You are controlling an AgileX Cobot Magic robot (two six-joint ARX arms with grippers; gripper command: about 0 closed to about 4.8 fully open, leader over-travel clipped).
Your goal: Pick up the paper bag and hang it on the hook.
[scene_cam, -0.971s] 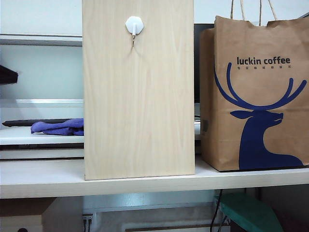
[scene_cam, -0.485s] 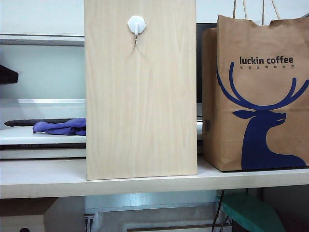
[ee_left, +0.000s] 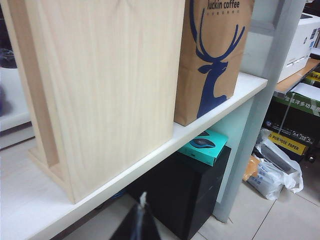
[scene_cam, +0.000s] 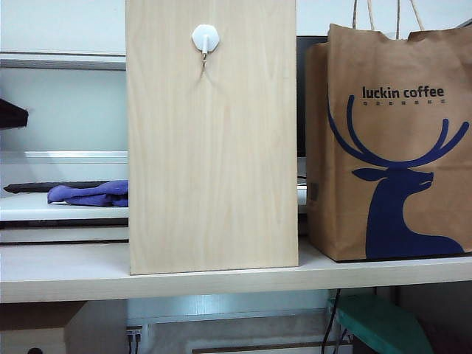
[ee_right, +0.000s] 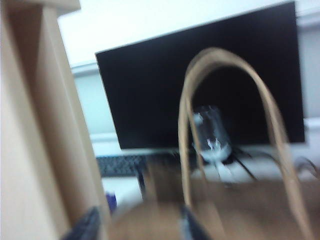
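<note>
On the pale white shelf, nearest the exterior camera, a tall light wooden board is seen standing upright. Just beside it, toward the right arm's side, the large brown kraft paper bag printed "luckin coffee" with a blue deer logo is standing upright on the same shelf, unlifted. Its tan twisted-paper handles rise above its mouth and are cut off by the frame edge. High on the board the small white hexagonal hook with a thin metal prong is fixed, empty.

Only the left gripper's dark tip is visible in the exterior view, at the left edge. In the left wrist view, the left gripper is seen only as a dark tip low in front of the shelf, well apart from the bag; the width of its jaws cannot be told. In the blurred right wrist view, the right gripper is seen with two dark fingers part open, nothing between them, close before one looped handle.

Further back, a purple cloth lies on a rear ledge, and a black monitor stands behind the bag.

The step in hand is judged to be the approach to the handles. It is advised that the loop be taken near its crown, so that enough open loop is left to pass over the prong.
</note>
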